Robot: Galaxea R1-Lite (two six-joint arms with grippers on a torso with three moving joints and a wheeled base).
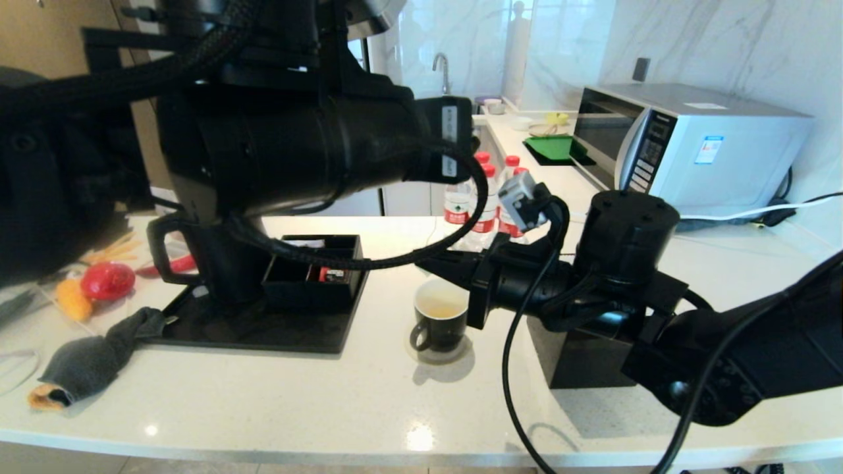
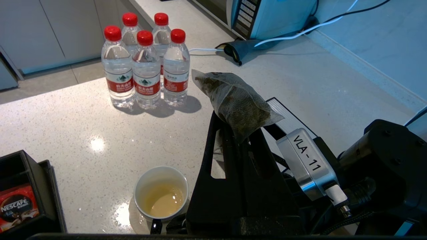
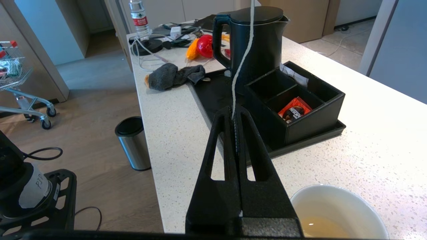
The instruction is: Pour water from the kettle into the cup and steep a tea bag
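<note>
My left gripper (image 2: 235, 133) is shut on a lower corner of the grey-green tea bag (image 2: 237, 100), which stands up above the fingertips, high over the counter. My right gripper (image 3: 235, 115) is shut on the tea bag's white string (image 3: 243, 60), which rises taut out of view. The right gripper (image 1: 435, 264) hovers above and slightly in front of the cup (image 1: 440, 319). In the cup (image 2: 161, 193) lies a little pale yellowish water (image 2: 163, 201). The black kettle (image 3: 260, 43) stands upright on the tray, lid shut; in the head view my left arm hides most of the kettle (image 1: 220, 266).
A black tray (image 1: 263, 329) carries the kettle and a compartment box (image 1: 316, 273) with a red packet (image 3: 295, 110). A black cube box (image 1: 579, 359) sits under my right arm. Several red-capped bottles (image 2: 146, 63) stand behind the cup. A grey cloth (image 1: 92, 359) and a microwave (image 1: 691, 148) flank the work.
</note>
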